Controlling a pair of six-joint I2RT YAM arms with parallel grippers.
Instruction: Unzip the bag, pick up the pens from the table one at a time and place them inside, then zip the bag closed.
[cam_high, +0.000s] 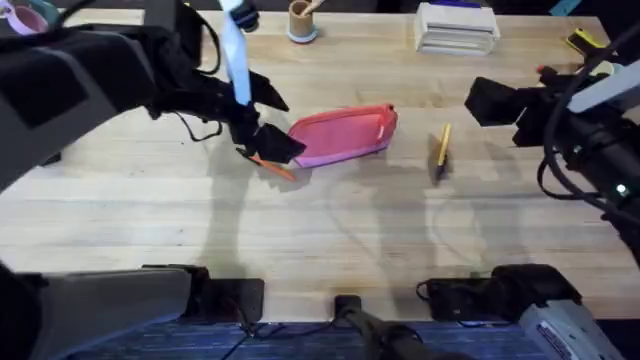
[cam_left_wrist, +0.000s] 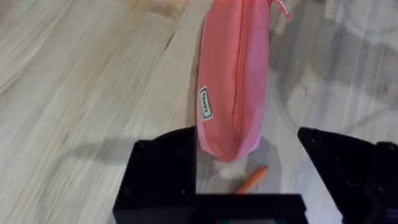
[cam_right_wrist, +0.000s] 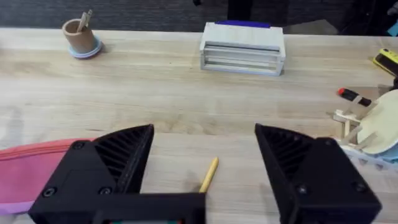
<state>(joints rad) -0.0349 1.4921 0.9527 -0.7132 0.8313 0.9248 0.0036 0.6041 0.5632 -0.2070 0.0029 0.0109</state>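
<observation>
The pink bag lies in the middle of the table, its zipper line running lengthwise and looking closed. My left gripper is open, its jaws on either side of the bag's left end. The orange pen lies on the table just in front of that end, below the gripper, and shows as a short orange tip. The yellow pen lies right of the bag. My right gripper hovers open above the table at the right, with the yellow pen and the bag's other end off to its left.
At the table's far edge stand a wooden cup holding a stick and a white stacked box. A yellow and black tool and small wooden pieces lie at the far right. Bare tabletop stretches in front of the bag.
</observation>
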